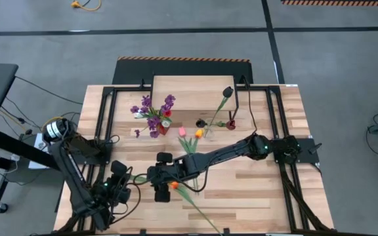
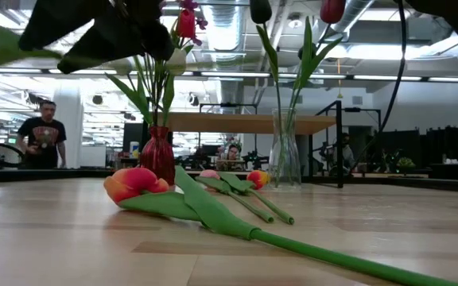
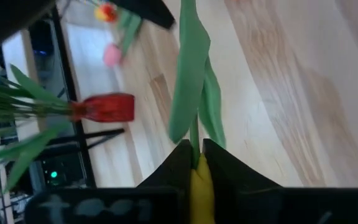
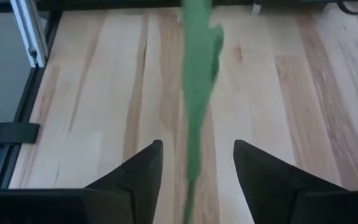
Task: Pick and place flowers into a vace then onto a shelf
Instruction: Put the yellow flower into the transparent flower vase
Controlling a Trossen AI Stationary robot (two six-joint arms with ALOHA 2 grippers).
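We see the plank table (image 1: 254,190) carrying the shelf (image 1: 186,92) at its far side. An orange tulip (image 1: 174,186) lies flat near the front, its long stem running from the head toward the front edge, slightly rightward. The right arm reaches across leftward; the right gripper (image 4: 194,165) hangs with fingers apart, straddling the stem of the tulip in the left gripper. The left gripper (image 3: 196,155), at the front-left, is clamped on a yellow tulip (image 3: 201,190), green stem pointing rightward
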